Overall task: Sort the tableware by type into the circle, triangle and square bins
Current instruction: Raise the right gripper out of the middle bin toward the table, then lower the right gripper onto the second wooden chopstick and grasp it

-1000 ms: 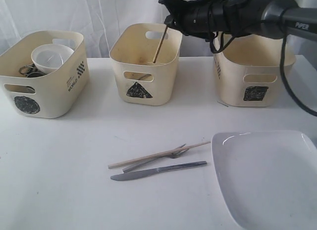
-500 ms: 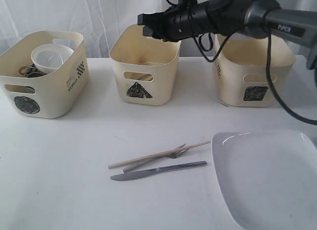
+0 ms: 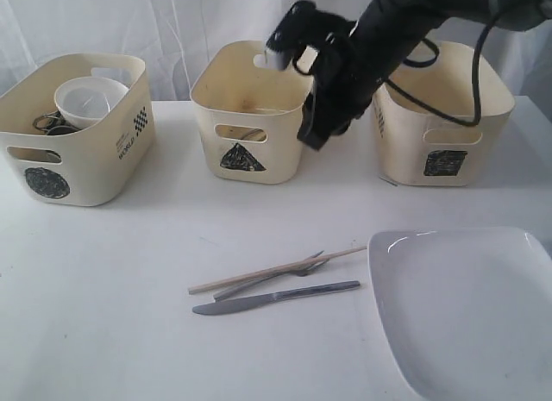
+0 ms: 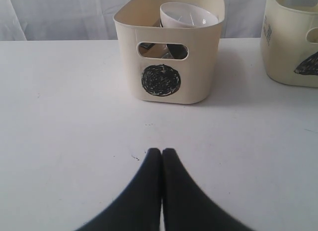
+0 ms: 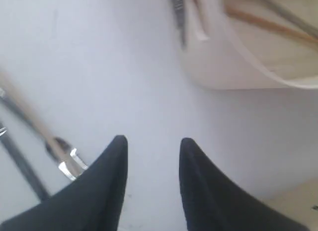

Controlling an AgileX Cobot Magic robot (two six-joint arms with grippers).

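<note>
The right gripper point(image 3: 312, 135), spread and empty, is held beside the triangle bin point(image 3: 226, 95); the left gripper point(image 4: 162, 151) is pressed together. The wooden chopstick point(image 3: 345, 253), fork point(image 3: 304, 268) and knife point(image 3: 285, 295) are laid on the table point(image 3: 129, 272), toward the camera from the right gripper, long axes running side to side

A white table point(image 3: 103, 280) spreads across most of the exterior view, its top plain and matte. Behind the table's far edge hangs a white curtain point(image 3: 129, 17) in soft vertical folds.
</note>
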